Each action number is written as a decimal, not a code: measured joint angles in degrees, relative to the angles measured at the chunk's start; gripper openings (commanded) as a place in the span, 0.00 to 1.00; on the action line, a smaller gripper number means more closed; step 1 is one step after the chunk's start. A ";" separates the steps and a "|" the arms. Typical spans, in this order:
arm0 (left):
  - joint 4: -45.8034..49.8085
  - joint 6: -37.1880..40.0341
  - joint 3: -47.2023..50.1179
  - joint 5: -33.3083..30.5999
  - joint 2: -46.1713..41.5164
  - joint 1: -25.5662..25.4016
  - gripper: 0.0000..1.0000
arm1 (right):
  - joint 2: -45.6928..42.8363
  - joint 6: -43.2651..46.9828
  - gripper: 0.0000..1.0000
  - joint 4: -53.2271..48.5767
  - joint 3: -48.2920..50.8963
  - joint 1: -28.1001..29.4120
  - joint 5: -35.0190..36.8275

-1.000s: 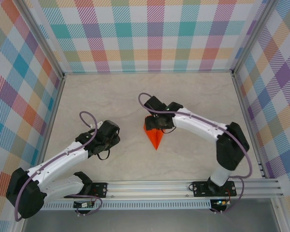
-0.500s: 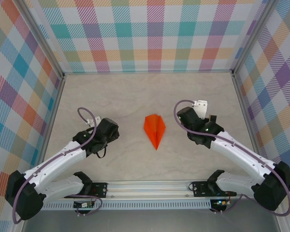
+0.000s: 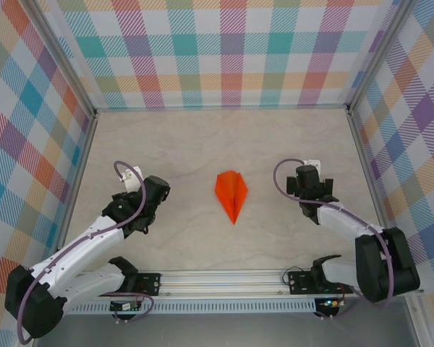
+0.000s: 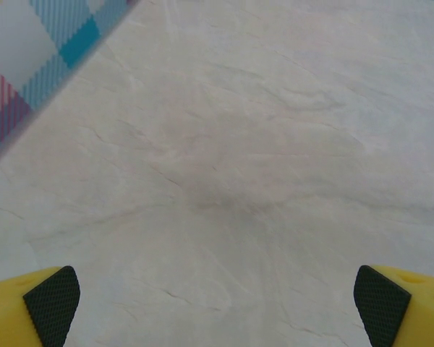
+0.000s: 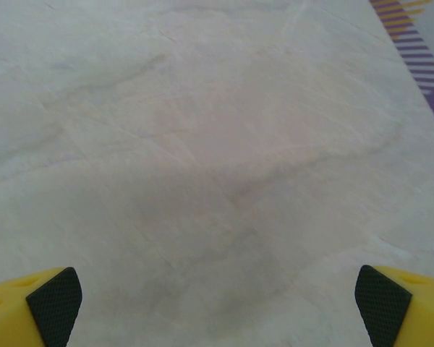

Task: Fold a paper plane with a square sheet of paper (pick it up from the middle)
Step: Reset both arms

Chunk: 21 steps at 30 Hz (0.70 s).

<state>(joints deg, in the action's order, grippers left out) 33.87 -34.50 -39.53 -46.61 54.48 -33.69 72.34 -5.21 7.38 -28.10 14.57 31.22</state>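
Note:
The paper plane (image 3: 231, 195) is a small bright orange dart lying flat on the pale table, its tip pointing toward the near edge. It lies alone between the two arms, with nothing touching it. My left gripper (image 3: 154, 189) sits well to its left, and my right gripper (image 3: 307, 178) sits well to its right. In the left wrist view the left gripper (image 4: 215, 307) is open, its black pads (image 4: 52, 303) far apart over bare table. The right gripper (image 5: 217, 307) is also open in the right wrist view, with only bare table between its pads (image 5: 382, 303).
Plaid walls (image 3: 224, 58) close in the table at the back and on both sides. A metal rail (image 3: 231, 282) with the arm bases runs along the near edge. A wall corner (image 4: 36, 65) shows at the upper left of the left wrist view.
The right gripper swung away from the plane to the right, leaving it flat on the table. The left gripper drew back slightly to the left. Both grippers opened wide.

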 measured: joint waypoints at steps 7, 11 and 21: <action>-9.03 7.17 4.72 -5.18 1.55 6.56 1.00 | 7.30 6.21 1.00 19.10 2.91 -5.33 -13.60; -17.18 11.89 7.08 -4.90 5.01 9.70 1.00 | 10.40 7.26 1.00 29.31 4.74 -9.03 -21.29; -46.42 25.31 11.41 4.44 17.62 17.25 1.00 | 15.19 5.68 1.00 35.80 5.44 -13.75 -28.96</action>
<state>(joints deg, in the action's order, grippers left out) -12.56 -9.19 -28.12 -42.17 72.10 -16.45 87.53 0.47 43.18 -22.65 0.82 2.26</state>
